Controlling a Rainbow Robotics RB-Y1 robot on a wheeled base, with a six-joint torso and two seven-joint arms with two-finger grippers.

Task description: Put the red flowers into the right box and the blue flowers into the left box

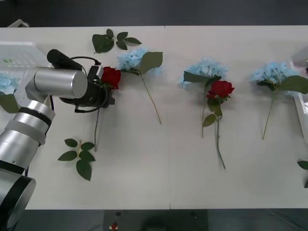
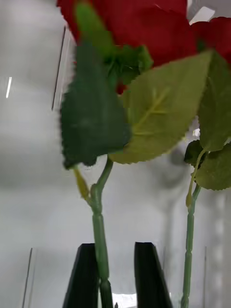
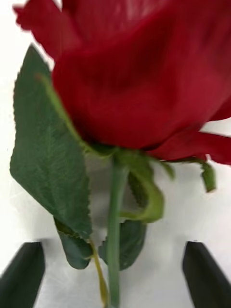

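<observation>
Front view: our left gripper [image 1: 109,91] sits at ten o'clock, black fingers [image 3: 21,274] spread astride a red rose [image 1: 111,76] stem, pre-grasp. Right gripper [image 2: 113,276] straddles another rose stem [image 2: 100,250], open.

a wide white surface [image 1: 144,183] spans nearly the whole front view, matte and evenly lit, with soft, faint shadows. a thin seam [image 1: 165,96] runs from its far edge to its near edge about midway across, as if two tops were set together. beyond the far edge lies a dark strip of floor [image 1: 192,12], and below the near edge another dark band [image 1: 216,220], too dim to make out.
</observation>
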